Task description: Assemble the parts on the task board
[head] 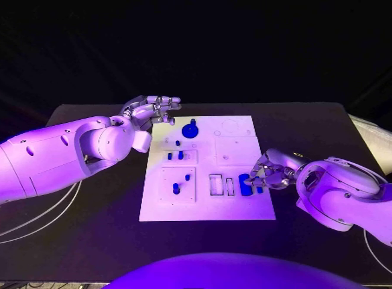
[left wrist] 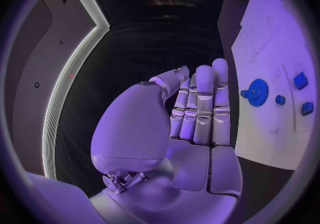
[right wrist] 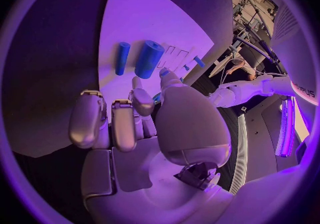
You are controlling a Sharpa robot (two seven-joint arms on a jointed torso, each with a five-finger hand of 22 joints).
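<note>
Left robot hand point(head: 152, 111) hovers at the task board's point(head: 239, 208) far-left corner, fingers straight and together, holding nothing. Blue gear point(head: 189, 129) and small blue parts point(head: 176, 188) lie loose on the board. Right robot hand point(head: 270, 173) reaches the near-right cylinders point(head: 245, 182); whether it grips any, I cannot tell. Assembly appears largely outstanding.

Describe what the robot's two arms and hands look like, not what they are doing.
Both arms are smooth, rounded white shells with small dark fastener dots. The left hand and right hand are silver and many-fingered, built of jointed metallic segments with smooth pale pads on palm and fingers. Thin white cables lie on the black table below the left arm.
</note>
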